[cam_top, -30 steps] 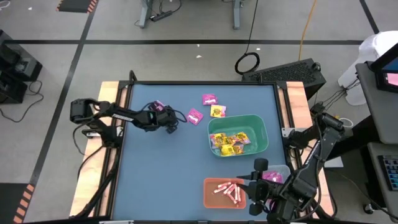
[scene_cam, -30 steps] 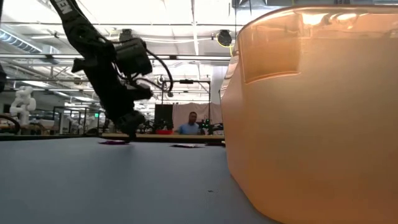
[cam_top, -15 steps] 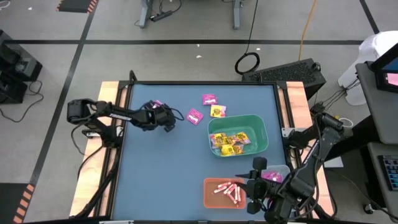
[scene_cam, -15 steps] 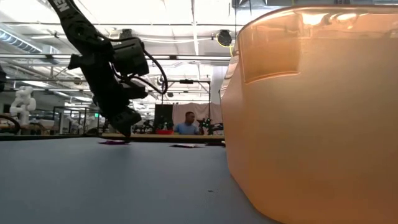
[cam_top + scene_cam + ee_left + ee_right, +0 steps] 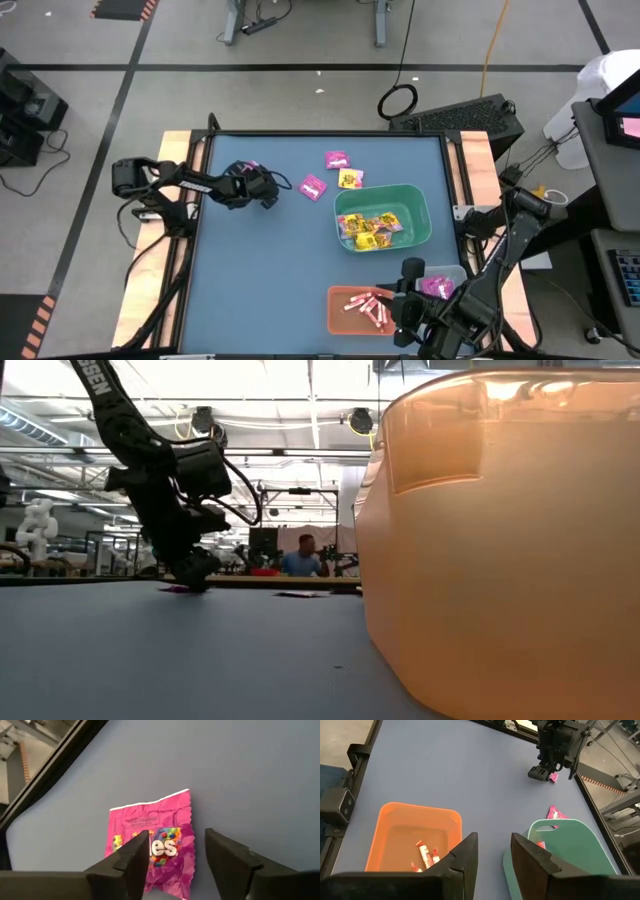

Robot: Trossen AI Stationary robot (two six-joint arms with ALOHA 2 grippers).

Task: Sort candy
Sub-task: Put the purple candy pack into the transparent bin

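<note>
The left pincer (image 5: 172, 857) hangs low over the far left part of the table with its fingers spread, gripping nothing. Right under it, showing in the gap between the two fingers, lies a magenta packet (image 5: 152, 842), flat on the blue table (image 5: 260, 780).

The packet looks light, thin and crinkly, a soft foil wrapper that probably slides easily on the smooth top and buckles when squeezed. Its serrated edge stands a little proud and points toward the right-hand finger; the best hold is likely across the narrow width of the body, fingers pressed down to the table so the wrapper bunches up between them.

Other magenta packets (image 5: 313, 185) lie well apart, farther along the table from this pincer, with a yellow packet (image 5: 350, 179) beside the green bin (image 5: 421, 215).

The right pincer (image 5: 490, 852) waits above the orange bin (image 5: 390, 830), half spread and holding nothing.

The near end of the packet is cut off by the fingers. In the high view the left pincer covers it almost wholly. In the low view the orange bin blocks the right part of the table.
</note>
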